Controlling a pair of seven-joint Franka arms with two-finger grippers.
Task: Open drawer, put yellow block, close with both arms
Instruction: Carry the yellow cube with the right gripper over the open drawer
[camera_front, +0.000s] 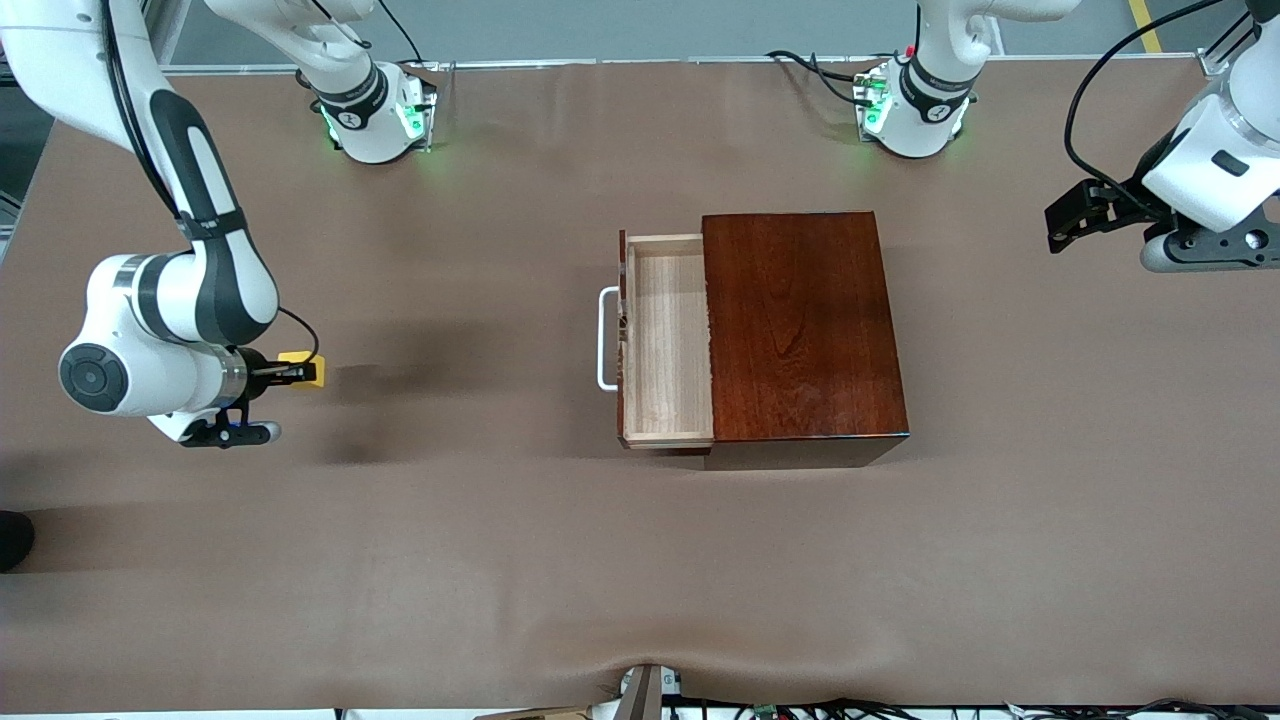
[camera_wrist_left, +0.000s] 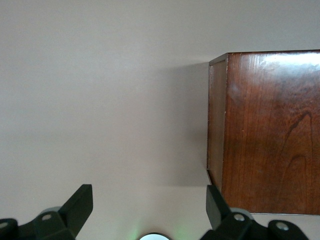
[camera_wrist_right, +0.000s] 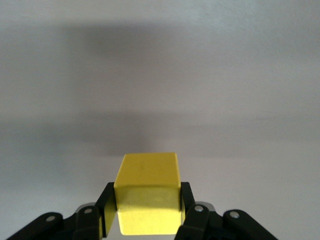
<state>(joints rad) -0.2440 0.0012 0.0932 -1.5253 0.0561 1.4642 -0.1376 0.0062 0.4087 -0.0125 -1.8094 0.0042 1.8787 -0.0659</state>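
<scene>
Clamped on the yellow block (camera_front: 303, 370), the right gripper (camera_front: 296, 372) hangs over bare brown table cover (camera_front: 640, 560) toward the right arm's end of the table, well apart from the wooden box (camera_front: 805, 325). In the right wrist view the block (camera_wrist_right: 148, 200) sits square between the two black fingers (camera_wrist_right: 186, 200), one flat face up; as a cube it shows no long axis. The drawer (camera_front: 668, 340) stands pulled out of the box toward the right arm's end, its long axis running from the robots' bases toward the front camera, its white U-shaped handle (camera_front: 606, 338) facing the block. The pale-wood tray holds nothing. The left gripper (camera_front: 1075, 222) waits over the table at the left arm's end, fingers (camera_wrist_left: 75, 207) spread wide; its wrist view cuts the box (camera_wrist_left: 270, 130) off at the edge. No readable writing shows anywhere.
</scene>
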